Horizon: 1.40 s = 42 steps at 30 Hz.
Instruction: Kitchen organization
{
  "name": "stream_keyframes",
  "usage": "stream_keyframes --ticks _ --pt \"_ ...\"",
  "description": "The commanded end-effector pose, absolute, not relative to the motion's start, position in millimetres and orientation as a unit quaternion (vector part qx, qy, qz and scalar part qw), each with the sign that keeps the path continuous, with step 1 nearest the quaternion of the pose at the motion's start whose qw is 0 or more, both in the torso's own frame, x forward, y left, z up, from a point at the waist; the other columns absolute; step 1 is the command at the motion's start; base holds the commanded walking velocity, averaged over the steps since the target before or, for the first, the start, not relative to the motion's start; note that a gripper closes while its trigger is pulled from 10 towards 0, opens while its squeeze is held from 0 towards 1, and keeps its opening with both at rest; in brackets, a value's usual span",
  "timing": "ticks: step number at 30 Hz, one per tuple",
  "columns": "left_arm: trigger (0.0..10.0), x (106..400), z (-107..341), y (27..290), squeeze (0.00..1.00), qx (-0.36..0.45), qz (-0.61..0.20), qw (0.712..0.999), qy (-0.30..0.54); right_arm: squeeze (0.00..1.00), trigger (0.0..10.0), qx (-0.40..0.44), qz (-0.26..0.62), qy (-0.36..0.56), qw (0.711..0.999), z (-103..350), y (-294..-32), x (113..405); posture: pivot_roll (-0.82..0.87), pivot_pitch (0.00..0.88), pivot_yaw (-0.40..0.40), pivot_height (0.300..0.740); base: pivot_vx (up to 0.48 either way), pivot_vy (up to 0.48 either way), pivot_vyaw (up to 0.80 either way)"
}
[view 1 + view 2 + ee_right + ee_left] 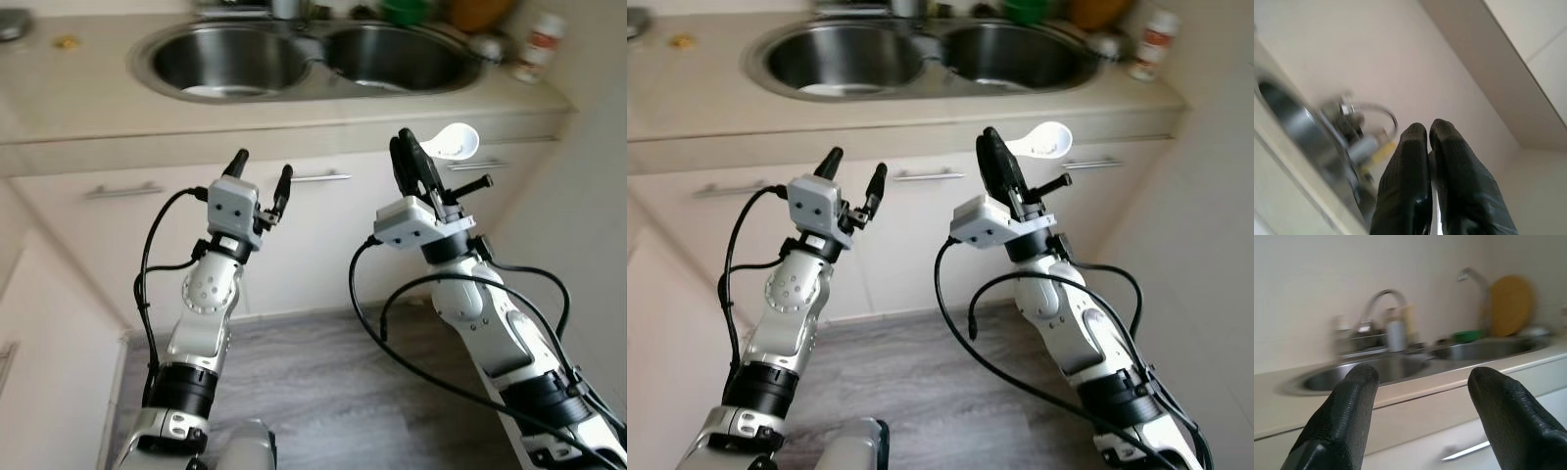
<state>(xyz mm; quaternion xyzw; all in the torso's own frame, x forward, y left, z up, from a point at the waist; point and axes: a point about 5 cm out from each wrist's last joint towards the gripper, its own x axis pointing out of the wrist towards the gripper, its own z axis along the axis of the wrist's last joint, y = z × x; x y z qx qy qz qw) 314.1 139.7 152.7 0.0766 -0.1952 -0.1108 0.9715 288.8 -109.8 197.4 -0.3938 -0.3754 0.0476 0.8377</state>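
Observation:
My right gripper (402,139) is raised in front of the counter edge, shut on the handle of a white spoon (457,143). The spoon's bowl sticks out to the right, level with the top drawer. A thin pale sliver of the spoon (1433,196) sits between the closed fingers in the right wrist view. My left gripper (263,168) is held up a little lower, left of the right one. It is open and holds nothing. A steel double sink (318,67) is set in the beige counter ahead, with something white lying in its left basin.
A white bottle with a red label (541,44) stands on the counter right of the sink. Taps (1382,301), a green item (1466,336) and a round yellow board (1511,305) line the back. Drawer handles (318,178) run below the counter. Grey wood floor (313,392) lies underfoot.

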Motion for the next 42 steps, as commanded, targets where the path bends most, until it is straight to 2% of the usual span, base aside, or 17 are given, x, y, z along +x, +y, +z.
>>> stream_keyframes --ticks 1,14,29,33,37,42 --pt "10.0 315.0 156.1 131.8 0.0 0.076 -0.119 0.969 -0.204 0.0 10.0 -0.398 0.038 -0.386 0.832 201.6 -114.8 287.6 0.15 0.0 -0.058 0.74 0.262 0.0 0.8" --pt "10.0 315.7 156.1 132.4 0.0 0.077 -0.117 0.969 -0.205 0.0 10.0 -0.375 0.037 -0.395 0.838 204.6 -115.4 287.2 0.15 0.0 -0.058 0.74 0.259 0.0 0.75" --pt "10.0 316.2 156.0 131.5 0.0 0.078 -0.116 0.968 -0.208 0.0 10.0 -0.345 0.016 -0.378 0.859 204.4 -122.9 292.7 0.16 0.0 -0.06 0.74 0.255 0.0 0.0" --pt "10.0 315.9 155.6 131.0 0.0 0.078 -0.117 0.968 -0.207 0.0 10.0 -0.311 0.012 -0.351 0.883 202.1 -126.7 297.4 0.16 0.0 -0.061 0.74 0.252 0.0 0.0" --pt "10.0 315.3 155.0 131.6 0.0 0.078 -0.116 0.968 -0.207 0.0 10.0 -0.32 0.002 -0.353 0.879 203.4 -128.2 298.2 0.16 0.0 -0.062 0.74 0.252 0.0 -0.8" --pt "10.0 315.1 154.8 131.3 0.0 0.078 -0.117 0.968 -0.207 0.0 10.0 -0.311 0.007 -0.351 0.883 202.1 -127.1 297.8 0.16 0.0 -0.061 0.74 0.251 0.0 0.0"
